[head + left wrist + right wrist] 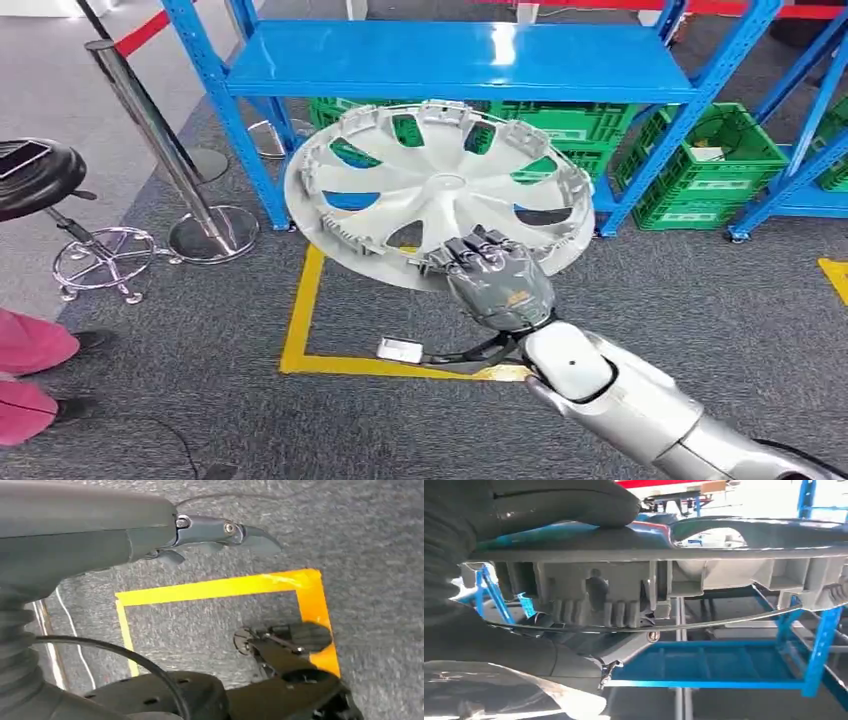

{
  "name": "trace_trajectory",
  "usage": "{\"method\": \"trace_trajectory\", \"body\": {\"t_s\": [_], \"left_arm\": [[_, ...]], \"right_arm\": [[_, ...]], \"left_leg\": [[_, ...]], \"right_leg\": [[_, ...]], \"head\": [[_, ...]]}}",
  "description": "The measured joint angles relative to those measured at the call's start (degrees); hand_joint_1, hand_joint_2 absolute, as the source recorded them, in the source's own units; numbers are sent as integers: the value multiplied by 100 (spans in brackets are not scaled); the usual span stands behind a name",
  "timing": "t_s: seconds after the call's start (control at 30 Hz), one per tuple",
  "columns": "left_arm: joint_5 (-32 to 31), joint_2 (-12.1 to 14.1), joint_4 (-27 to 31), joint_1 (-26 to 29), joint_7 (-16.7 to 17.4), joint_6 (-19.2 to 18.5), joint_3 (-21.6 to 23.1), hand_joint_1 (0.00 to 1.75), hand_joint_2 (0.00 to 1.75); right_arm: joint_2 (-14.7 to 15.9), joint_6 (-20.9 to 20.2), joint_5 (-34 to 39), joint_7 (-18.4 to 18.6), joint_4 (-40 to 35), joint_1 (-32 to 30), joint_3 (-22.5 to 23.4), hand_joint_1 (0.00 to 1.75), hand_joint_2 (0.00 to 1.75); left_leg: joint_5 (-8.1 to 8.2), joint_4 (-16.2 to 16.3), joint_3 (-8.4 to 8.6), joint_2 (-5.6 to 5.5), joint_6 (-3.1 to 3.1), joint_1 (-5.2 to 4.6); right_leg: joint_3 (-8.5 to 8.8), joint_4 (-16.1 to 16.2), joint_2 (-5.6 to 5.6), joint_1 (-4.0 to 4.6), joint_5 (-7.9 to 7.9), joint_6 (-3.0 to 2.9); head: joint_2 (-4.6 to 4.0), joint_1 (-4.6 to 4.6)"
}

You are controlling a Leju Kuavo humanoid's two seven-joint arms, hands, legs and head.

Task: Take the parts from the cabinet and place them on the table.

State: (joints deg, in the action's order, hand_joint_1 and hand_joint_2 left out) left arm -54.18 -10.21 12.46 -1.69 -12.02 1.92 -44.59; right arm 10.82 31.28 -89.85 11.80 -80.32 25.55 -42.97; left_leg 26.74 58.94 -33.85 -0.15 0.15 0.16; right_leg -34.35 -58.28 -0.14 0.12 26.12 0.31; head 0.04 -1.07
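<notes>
Now | right hand (497, 280) grips hubcap (440, 190) rim | arm extended

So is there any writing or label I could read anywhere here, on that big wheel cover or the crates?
No text can be read in these pictures.
Small orange mark on the back of the right hand: too small and blurred to read.
Wheel cover: no lettering visible.
Green crates: a white slip lies in one, nothing legible on it.
Small white object on the floor: no readable print.
</notes>
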Motion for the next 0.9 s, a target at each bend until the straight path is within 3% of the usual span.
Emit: {"method": "trace_trajectory", "body": {"t_s": [0.2, 0.33, 0.9], "left_arm": [[-61, 0, 0, -19, -15, -15, 15, 0, 175], [-96, 2, 0, -25, -15, -13, 22, 0, 175], [-166, 0, 0, -26, -15, 7, 33, 0, 175]], "right_arm": [[13, 0, 0, -5, -2, 10, 11, 175, 175], [17, 0, 0, -11, -2, 10, 13, 175, 175], [17, -2, 0, -94, -2, 9, 66, 175, 175]], "left_leg": [[-24, 1, -24, 1, 46, -22], [-39, 3, -42, 1, 66, -25], [-73, 2, -54, 1, 51, -9]], "right_leg": [[-2, 56, 3, -23, -59, 93], [-20, 59, 2, -25, -78, 123], [-44, 39, 2, -13, -93, 116]], "head": [[0, 2], [0, 4], [0, 4]]}}
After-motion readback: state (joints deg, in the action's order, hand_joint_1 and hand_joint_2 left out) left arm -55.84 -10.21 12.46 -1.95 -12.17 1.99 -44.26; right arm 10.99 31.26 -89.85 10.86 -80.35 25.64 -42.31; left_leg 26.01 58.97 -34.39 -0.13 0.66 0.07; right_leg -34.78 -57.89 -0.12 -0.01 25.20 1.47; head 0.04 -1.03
